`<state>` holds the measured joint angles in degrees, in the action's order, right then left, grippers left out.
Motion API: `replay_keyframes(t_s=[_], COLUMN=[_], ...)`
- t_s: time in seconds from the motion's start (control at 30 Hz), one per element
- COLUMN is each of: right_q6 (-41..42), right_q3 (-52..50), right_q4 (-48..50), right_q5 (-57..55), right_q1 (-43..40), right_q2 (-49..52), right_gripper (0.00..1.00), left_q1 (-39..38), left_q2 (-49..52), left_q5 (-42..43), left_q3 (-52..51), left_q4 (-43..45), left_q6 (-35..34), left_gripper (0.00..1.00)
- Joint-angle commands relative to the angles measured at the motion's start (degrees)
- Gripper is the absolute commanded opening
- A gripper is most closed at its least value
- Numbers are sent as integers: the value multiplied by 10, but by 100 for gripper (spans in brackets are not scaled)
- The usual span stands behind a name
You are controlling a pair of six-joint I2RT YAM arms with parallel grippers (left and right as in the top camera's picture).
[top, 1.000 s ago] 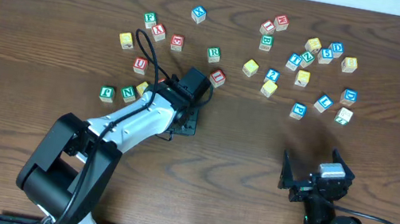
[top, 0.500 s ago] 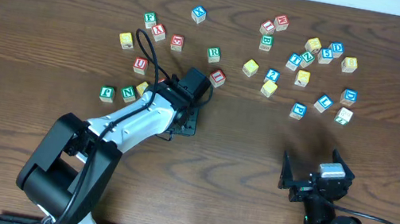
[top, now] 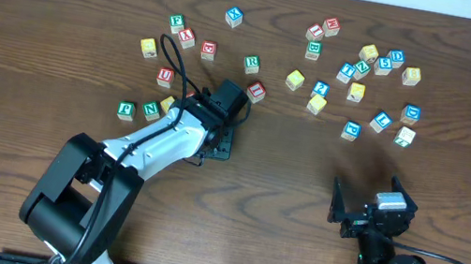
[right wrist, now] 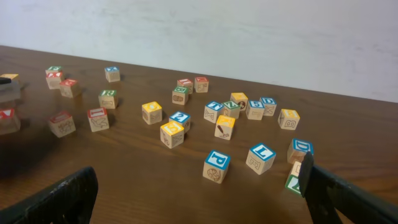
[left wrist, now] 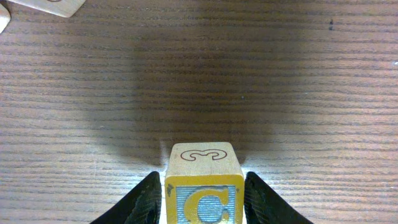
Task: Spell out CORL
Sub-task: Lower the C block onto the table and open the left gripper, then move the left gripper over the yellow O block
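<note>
Yellow C cube (left wrist: 203,184) between left jaws; hidden overhead.

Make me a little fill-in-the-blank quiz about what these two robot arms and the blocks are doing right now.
The left gripper is opening around a yellow cube whose top face shows the letter ___. The right gripper is ___ and holds nothing. The L cube has its lettered face coloured ___.
Missing words: C; open; blue.
</note>
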<state>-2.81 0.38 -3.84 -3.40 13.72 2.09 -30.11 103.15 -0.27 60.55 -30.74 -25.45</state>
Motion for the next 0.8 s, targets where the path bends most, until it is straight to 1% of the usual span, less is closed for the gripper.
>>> replay_keyframes(t_s=[0.0, 0.13, 0.23, 0.33, 0.47, 0.63, 0.77], right_q6=[-7, -7, -7, -7, -7, -7, -7], right_q3=[-1, -1, -1, -1, -1, -1, -1], right_q4=[-2, -2, -2, -2, -2, -2, -2], right_q5=[-1, -1, -1, -1, -1, -1, -1], right_q1=[-3, -3, -3, -3, -3, -3, -3], right_q2=[-3, -3, -3, -3, -3, -3, -3], right_gripper=[99, 99, 99, 99, 99, 99, 99], left_q1=[2, 2, 2, 2, 2, 2, 2], left_q2=[9, 9, 5, -6, -44, -104, -176], left_q5=[-1, -1, -1, -1, -1, -2, -9], left_q3=[-3, 1, 26, 37, 40, 40, 40], left_q4=[0, -2, -22, -30, -35, -49, -55], left_q6=[2, 4, 24, 30, 30, 39, 42], left_gripper=[42, 42, 42, 42, 47, 48, 48])
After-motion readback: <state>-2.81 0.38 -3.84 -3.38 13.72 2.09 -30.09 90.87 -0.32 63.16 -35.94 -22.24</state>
